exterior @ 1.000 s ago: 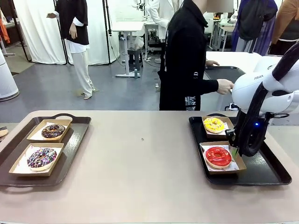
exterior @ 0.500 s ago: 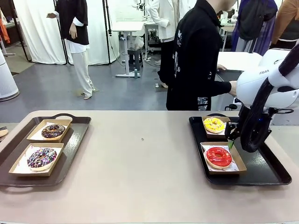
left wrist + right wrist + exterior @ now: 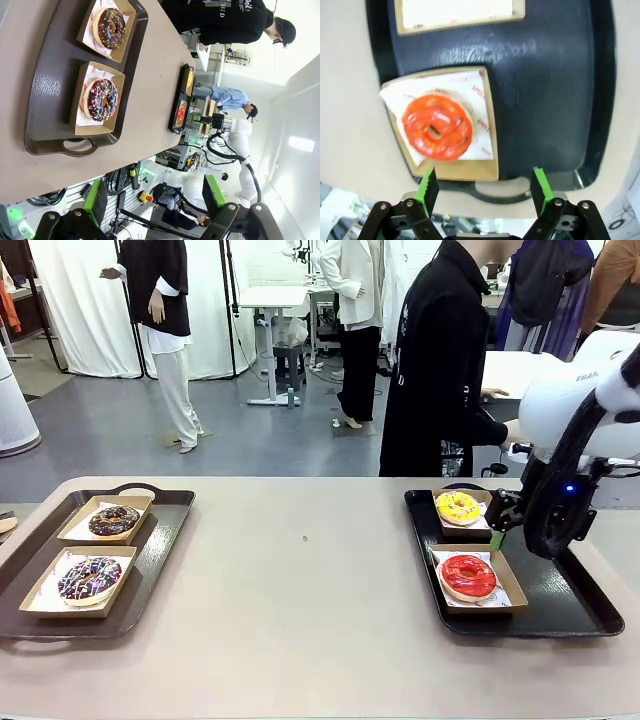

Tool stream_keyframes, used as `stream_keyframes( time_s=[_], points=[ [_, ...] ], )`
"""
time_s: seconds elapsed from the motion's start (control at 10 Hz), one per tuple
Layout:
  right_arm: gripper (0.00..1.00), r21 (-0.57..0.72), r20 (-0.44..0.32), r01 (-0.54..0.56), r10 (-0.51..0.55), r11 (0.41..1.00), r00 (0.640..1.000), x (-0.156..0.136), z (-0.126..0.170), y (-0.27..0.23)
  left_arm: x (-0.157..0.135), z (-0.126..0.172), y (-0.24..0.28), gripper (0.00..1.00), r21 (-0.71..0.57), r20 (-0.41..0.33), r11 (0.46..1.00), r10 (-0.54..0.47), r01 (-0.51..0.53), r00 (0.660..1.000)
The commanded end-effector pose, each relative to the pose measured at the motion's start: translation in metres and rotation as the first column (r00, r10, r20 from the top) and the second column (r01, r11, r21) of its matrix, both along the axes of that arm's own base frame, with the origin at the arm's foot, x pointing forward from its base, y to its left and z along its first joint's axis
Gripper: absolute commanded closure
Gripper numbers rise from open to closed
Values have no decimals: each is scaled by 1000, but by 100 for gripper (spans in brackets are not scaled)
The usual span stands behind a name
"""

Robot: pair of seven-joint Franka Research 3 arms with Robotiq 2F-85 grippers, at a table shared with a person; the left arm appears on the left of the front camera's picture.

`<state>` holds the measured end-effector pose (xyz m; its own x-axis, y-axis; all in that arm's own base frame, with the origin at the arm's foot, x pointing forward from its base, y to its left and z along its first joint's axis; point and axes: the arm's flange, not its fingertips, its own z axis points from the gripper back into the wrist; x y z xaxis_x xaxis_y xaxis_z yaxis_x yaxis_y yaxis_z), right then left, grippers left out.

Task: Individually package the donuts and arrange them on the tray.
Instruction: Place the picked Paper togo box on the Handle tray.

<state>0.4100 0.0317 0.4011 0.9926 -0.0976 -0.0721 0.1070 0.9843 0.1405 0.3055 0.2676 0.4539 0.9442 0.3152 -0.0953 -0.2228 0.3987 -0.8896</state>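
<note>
Starting at the left end of the worktop: there's a dark tray with two paper-lined cardboard boxes, the chocolate donut in the far one and the purple sprinkled donut in the near one. One donut per box, boxes in a neat column, so that side looks finished to me. The left gripper hangs well back from that tray with its green-padded fingers spread wide and nothing between them; looks parked out of the way.

Middle of the worktop is bare apart from a tiny speck.

Over on the right, a second dark tray has the same setup: yellow donut in the far box, red donut in the near box, paper liner under each. The right gripper sits just above and to the right of the red donut, not touching it. From the right wrist view its fingers are wide apart and empty, with the red donut sitting flat in its box below them, a bit off to one side of the gap. My read: all four are boxed and lined up, so the job's basically done. A person in black stands at the far side, near the right arm.
</note>
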Motion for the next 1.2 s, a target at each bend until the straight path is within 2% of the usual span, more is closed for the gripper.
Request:
stream_keyframes(
  time_s=[0.0, 0.1, 0.3, 0.5, 0.7, 0.9, 1.0, 1.1],
  points=[
    [5, 197, -10, -45, 48, 979, 999, -9, 39, -34, -2, 2, 1, 0, -10, 15, 1000, -2, 2, 1000],
    [5, 340, 13, -63, 62, 938, 998, -9, 59, -59, -2, 2, 1, 0, -10, 15, 1000, -2, 2, 1000],
    [5, 510, 38, -57, 43, 858, 998, -5, 79, -106, -2, 2, 1, 0, -10, 15, 1000, -2, 2, 1000],
    [5, 704, 168, -100, -28, 703, 985, -10, 85, -171, -2, 2, 1, 0, -10, 15, 1000, -2, 2, 1000],
    [5, 791, 221, -123, -92, 600, 971, -18, 71, -213, -2, 2, 1, 0, -10, 15, 1000, -2, 2, 1000],
    [5, 834, 252, -141, -142, 533, 957, -28, 46, -243, -2, 2, 1, 0, -10, 15, 1000, -2, 2, 1000],
    [5, 849, 252, -145, -148, 509, 956, -32, 36, -253, -2, 2, 1, 0, -10, 15, 1000, -2, 2, 1000],
    [5, 861, 196, -107, -130, 497, 972, -35, 28, -263, -2, 2, 1, 0, -10, 15, 1000, -2, 2, 1000]
  ],
)
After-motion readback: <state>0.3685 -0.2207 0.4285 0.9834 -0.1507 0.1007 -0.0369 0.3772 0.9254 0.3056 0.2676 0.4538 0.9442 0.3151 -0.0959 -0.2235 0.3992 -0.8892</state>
